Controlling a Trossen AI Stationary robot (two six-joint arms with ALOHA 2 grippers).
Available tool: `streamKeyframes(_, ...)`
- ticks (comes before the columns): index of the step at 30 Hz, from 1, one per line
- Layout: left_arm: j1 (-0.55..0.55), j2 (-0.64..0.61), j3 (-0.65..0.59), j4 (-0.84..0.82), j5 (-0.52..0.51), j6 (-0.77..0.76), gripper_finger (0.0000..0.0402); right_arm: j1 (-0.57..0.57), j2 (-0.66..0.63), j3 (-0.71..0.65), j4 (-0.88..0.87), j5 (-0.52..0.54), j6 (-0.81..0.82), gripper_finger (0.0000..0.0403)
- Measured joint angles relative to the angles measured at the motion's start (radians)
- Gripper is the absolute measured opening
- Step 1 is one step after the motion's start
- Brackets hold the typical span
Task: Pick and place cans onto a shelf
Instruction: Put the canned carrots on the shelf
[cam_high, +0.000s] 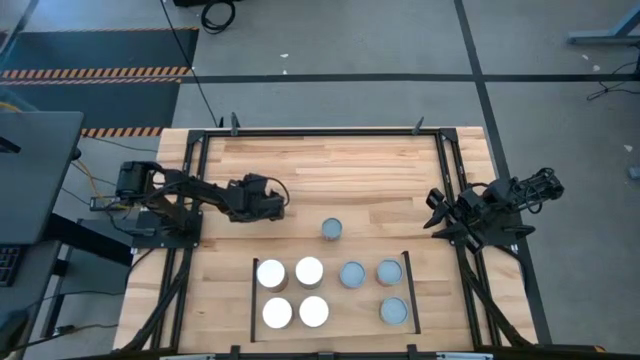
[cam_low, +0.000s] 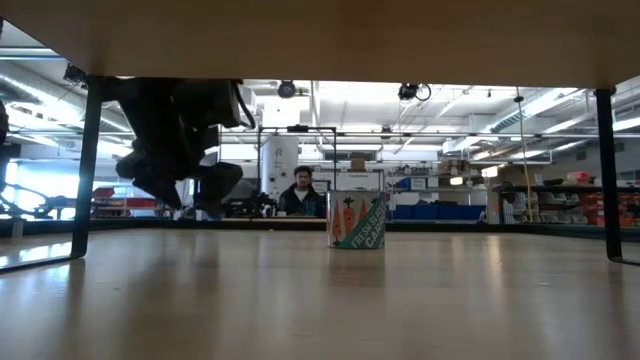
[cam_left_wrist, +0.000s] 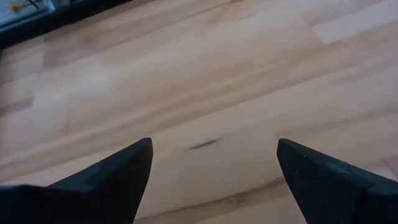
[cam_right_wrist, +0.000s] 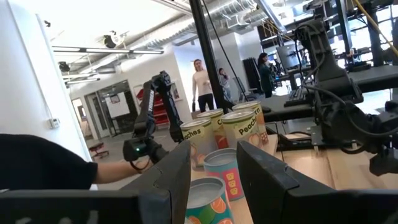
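One grey-topped can (cam_high: 332, 230) stands alone on the tabletop beyond the shelf; in the low view (cam_low: 358, 222) its side is orange and teal. Several cans stand on the shelf (cam_high: 330, 335) between its two black rails: white tops (cam_high: 271, 273) on the left, grey tops (cam_high: 389, 271) on the right. My left gripper (cam_high: 278, 200) is open and empty, above bare wood to the left of the lone can; it also shows in the low view (cam_low: 185, 195) and the left wrist view (cam_left_wrist: 214, 180). My right gripper (cam_high: 433, 212) is partly open and empty at the table's right side, and its wrist view (cam_right_wrist: 212, 168) looks toward the cans (cam_right_wrist: 239, 127).
Black frame bars (cam_high: 445, 170) run along the tabletop's edges. Bare wood (cam_high: 340, 165) lies between the cans and the far edge. A person (cam_low: 302, 192) sits in the room behind the table, and other people (cam_right_wrist: 200, 81) stand farther off.
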Motion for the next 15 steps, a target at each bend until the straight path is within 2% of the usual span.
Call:
streamKeyframes(4, -0.018, 0.0, 0.013, -0.002, 0.06, 0.003, 0.0352, 0.0, 0.0, 0.0, 0.0, 0.0, 0.0, 0.0137)
streamKeyframes(6, -0.019, -0.006, 0.027, -0.007, 0.12, 0.053, 0.0352, 0.0, 0.0, 0.0, 0.0, 0.0, 0.0, 0.0137)
streamKeyframes(11, 0.005, -0.074, 0.066, -0.003, 0.258, 0.297, 0.0352, 0.0, 0.0, 0.0, 0.0, 0.0, 0.0, 0.0137)
streamKeyframes(15, 0.078, -0.143, 0.069, -0.003, 0.349, 0.47, 0.0352, 0.0, 0.0, 0.0, 0.0, 0.0, 0.0, 0.0137)
